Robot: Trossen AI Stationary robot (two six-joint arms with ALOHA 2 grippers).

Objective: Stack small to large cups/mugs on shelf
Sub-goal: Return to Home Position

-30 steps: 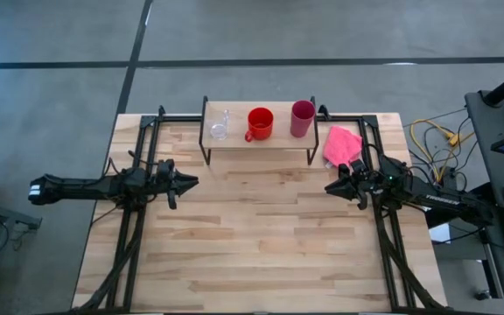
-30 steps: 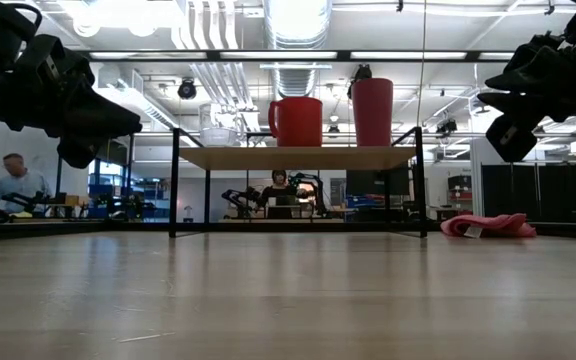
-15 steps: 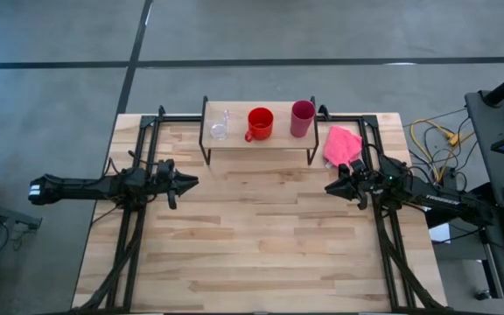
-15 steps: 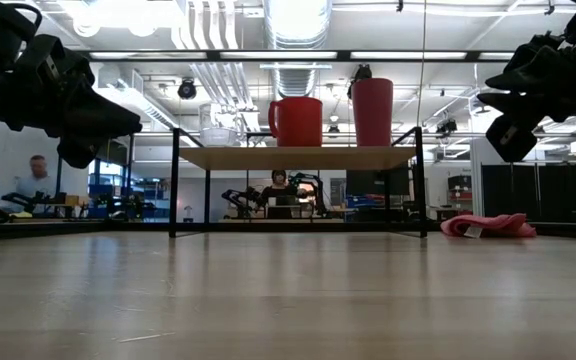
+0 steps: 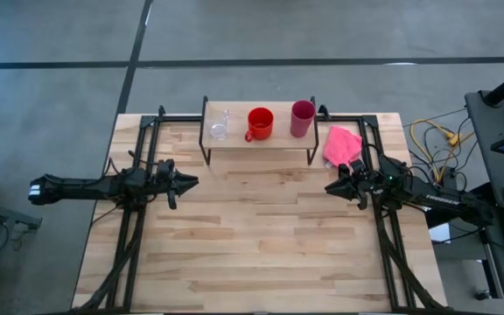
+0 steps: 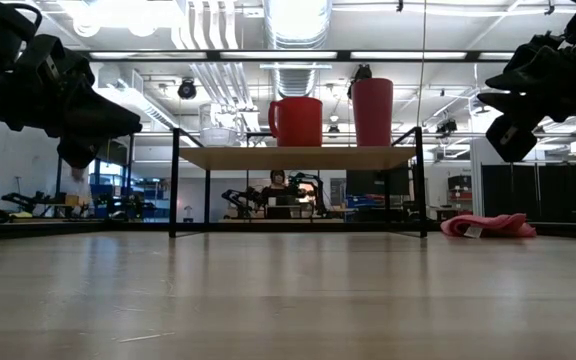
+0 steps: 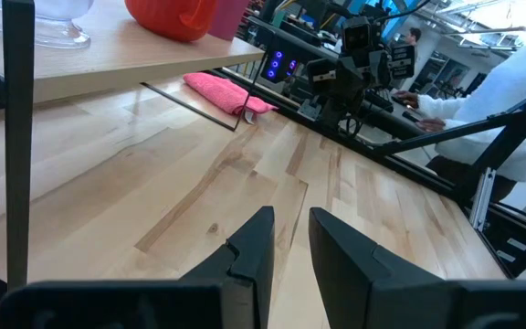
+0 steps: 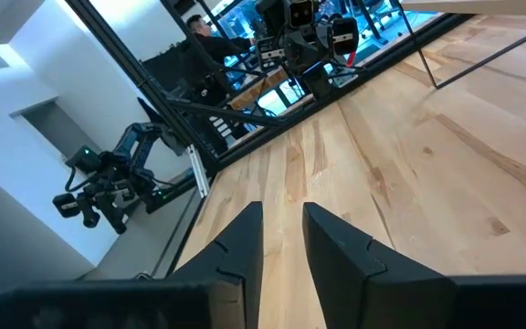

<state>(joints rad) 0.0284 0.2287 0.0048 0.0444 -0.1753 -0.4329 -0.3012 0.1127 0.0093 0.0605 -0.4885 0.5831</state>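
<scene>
- Three in a row on the shelf [image 5: 278,142] at the far edge of the table [image 5: 252,245]: glass [image 5: 219,125] on the left, mug [image 5: 259,123] in the middle, tumbler [image 5: 302,118] on the right, all upright, small to large.
- Left gripper [image 5: 189,182] hangs over the table's left side, nearer than the shelf and well apart from it. Its fingers are drawn all but together, nothing between them.
- Right gripper [image 5: 329,187] mirrors it on the right, just near of the cloth [image 5: 341,144], fingers likewise almost closed and empty.
- My read: the placing looks finished, and this is the parking step.
- What's left calls for little: settle both arms at rest, keeping them low and away from the shelf legs. The right arm should also stay off that cloth.
</scene>
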